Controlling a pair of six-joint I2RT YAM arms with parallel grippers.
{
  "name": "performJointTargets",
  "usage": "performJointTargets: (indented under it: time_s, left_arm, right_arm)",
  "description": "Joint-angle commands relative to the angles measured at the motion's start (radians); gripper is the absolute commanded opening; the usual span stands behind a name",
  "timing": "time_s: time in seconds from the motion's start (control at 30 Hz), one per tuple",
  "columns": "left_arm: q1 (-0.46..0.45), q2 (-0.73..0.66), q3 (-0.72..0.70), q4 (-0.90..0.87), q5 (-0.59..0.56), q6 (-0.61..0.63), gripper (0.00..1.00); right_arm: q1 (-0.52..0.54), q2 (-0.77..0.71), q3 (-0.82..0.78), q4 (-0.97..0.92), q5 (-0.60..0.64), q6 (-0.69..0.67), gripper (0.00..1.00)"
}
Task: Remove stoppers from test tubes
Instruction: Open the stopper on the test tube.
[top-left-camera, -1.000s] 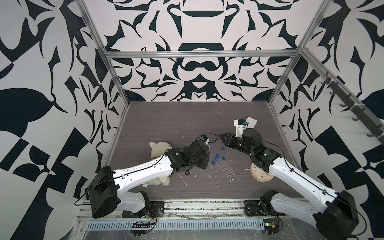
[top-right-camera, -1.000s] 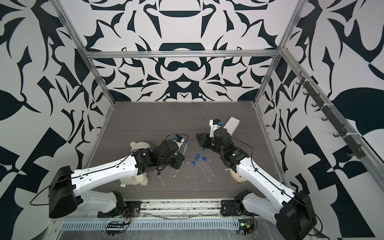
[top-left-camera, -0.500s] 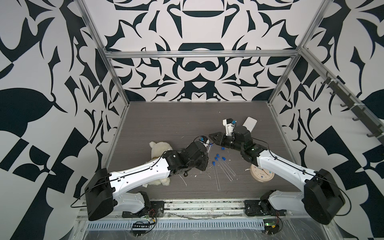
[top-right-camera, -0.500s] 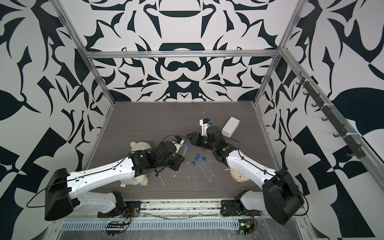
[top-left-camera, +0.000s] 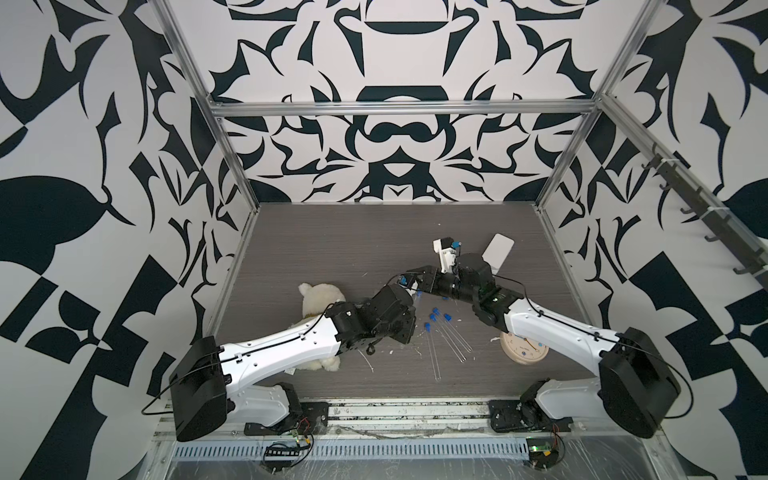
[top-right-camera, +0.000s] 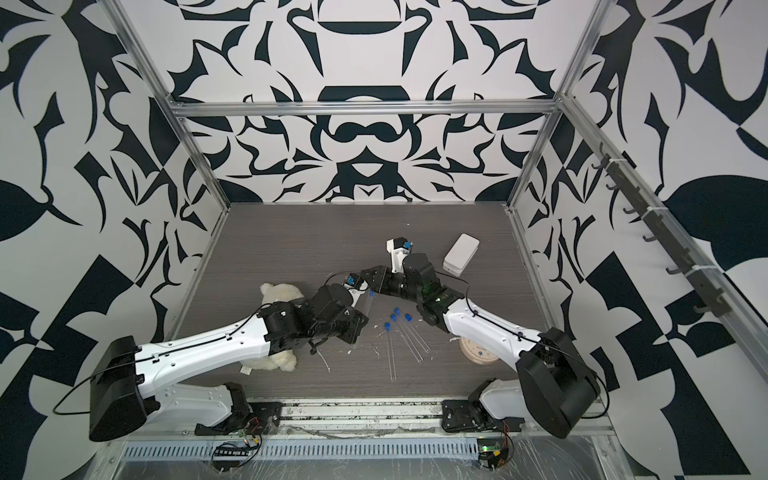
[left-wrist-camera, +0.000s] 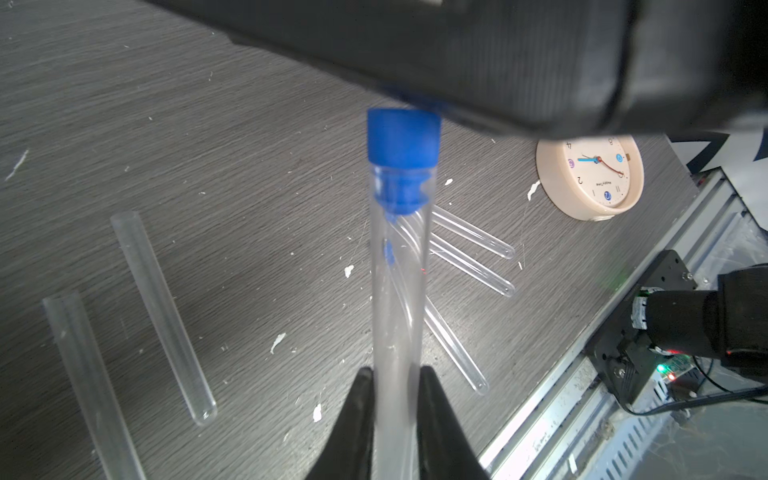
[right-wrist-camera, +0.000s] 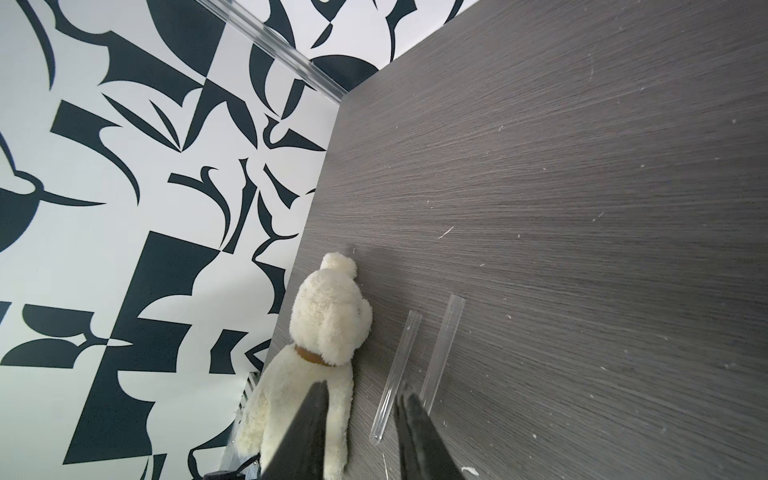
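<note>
Grey wood-grain desk below: my left pincer clenches a long clear plastic test tube aloft, presenting its stubby blue plastic stopper to my right pincer, whose jaws stand released and empty.

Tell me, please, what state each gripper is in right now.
Left gripper: closed on a test tube with its blue stopper in place.
Right gripper: open, holding nothing.

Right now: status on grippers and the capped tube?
Left gripper shut on clear thin test tube. Bright blue cylindrical stopper seated in its mouth. Right gripper open, empty, at the stopper end. Nothing blocking seen.
</note>
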Motion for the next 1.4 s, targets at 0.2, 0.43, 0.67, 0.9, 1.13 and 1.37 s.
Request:
performJointTargets:
  time_s: [0.2, 0.43, 0.67, 0.9, 1.13, 1.37]
  left_arm:
    - [-0.003, -0.015, -0.002, 0.004, 0.006, 0.017, 0.20]
    - [-0.003, -0.015, 0.006, -0.011, -0.003, 0.022, 0.20]
    - [-0.004, -0.047, 0.010, -0.028, -0.019, 0.034, 0.20]
    - [-0.003, -0.047, 0.019, -0.034, -0.024, 0.042, 0.20]
    - [-0.004, -0.040, 0.020, -0.036, -0.026, 0.043, 0.20]
    - [-0.003, -0.032, 0.024, -0.037, -0.034, 0.043, 0.20]
  right_arm:
    - [0.007, -0.036, 0.052, 0.010, -0.005, -0.005, 0.30]
    - [0.020, -0.017, 0.048, 0.026, -0.020, 0.005, 0.27]
    - [0.027, -0.001, 0.048, 0.025, -0.032, 0.005, 0.25]
    - [0.029, 0.016, 0.044, 0.032, -0.037, 0.011, 0.23]
    - [0.030, 0.011, 0.044, 0.031, -0.035, 0.014, 0.16]
    - [0.030, 0.013, 0.034, 0.049, -0.047, 0.033, 0.17]
